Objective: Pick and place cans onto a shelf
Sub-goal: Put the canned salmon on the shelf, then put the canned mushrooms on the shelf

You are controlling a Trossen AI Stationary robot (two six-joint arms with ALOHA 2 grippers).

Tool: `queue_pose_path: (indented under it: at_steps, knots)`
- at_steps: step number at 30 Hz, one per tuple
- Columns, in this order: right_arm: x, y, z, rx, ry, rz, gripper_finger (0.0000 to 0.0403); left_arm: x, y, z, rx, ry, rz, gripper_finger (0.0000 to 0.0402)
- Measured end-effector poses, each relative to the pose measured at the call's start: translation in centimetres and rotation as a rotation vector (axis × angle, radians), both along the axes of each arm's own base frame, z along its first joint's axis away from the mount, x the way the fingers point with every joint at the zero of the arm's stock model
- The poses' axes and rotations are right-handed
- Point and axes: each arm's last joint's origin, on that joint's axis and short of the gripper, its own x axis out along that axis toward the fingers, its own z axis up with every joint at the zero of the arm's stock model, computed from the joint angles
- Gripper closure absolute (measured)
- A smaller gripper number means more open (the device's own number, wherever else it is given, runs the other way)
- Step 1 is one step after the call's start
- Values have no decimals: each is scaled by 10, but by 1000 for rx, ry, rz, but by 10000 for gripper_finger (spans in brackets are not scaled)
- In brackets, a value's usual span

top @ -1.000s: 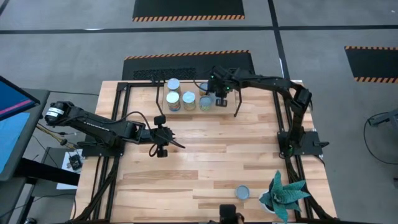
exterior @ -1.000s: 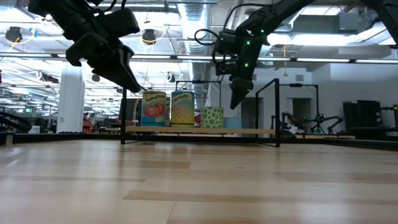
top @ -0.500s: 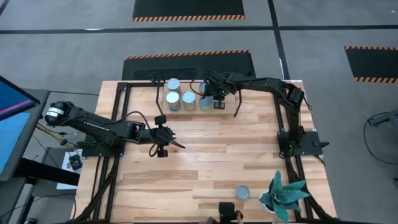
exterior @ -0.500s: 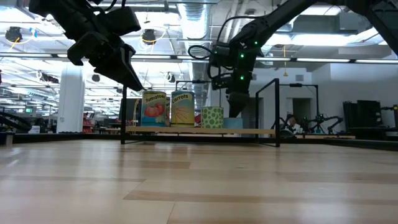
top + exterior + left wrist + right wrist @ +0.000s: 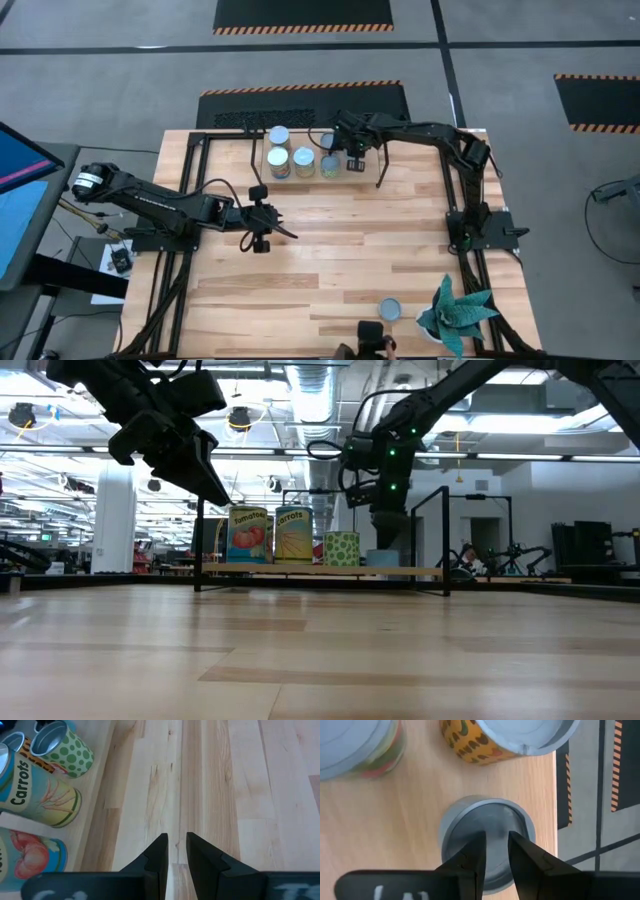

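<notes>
The right gripper (image 5: 496,837) was held above the far right part of the shelf (image 5: 420,571), its fingers pointed down over the silvery top of a can (image 5: 485,817) standing on the board. The fingers were seen narrowly apart with nothing between them, the gap far smaller than the tin's width, so no grip on the can was shown. Five more cans (image 5: 304,160) were ranged on the shelf to the left of that one, three in a row and two behind, and a last can (image 5: 389,310) was left on the table (image 5: 330,260) at its near edge, just beside the spiky plant (image 5: 455,310). The left gripper (image 5: 177,840) was held over the middle of the table, its fingers likewise slightly apart and empty. The tins were judged to be rigid and light, with smooth sides that could slip under a weak squeeze; hold was best taken across the label, below the rim, with the jaws spread much wider than they stood. The row was packed closely, so little room was left between neighbours, and a straight upward withdrawal was thought safest. Around the remaining can, open board was available to the left and far side, while the plant's leaves crowded its right.
</notes>
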Motion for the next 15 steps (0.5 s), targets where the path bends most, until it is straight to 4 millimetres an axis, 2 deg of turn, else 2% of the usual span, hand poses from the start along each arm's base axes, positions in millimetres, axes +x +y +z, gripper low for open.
queue_pose_path:
  at_steps: [3, 9, 13, 15]
  knots:
    - [2, 4, 2, -2, -5, 7, 297, 0, 0, 0, 0, 0, 0, 343]
    - [-1, 17, 20, -40, -2, -5, 297, 0, 0, 0, 0, -1, 1, 343]
    - [1, 32, 47, -71, -66, -14, 297, 0, 0, 0, -1, -5, 1, 343]
    - [0, 45, 64, -39, -102, -28, 297, 0, 0, 0, -10, -7, 9, 343]
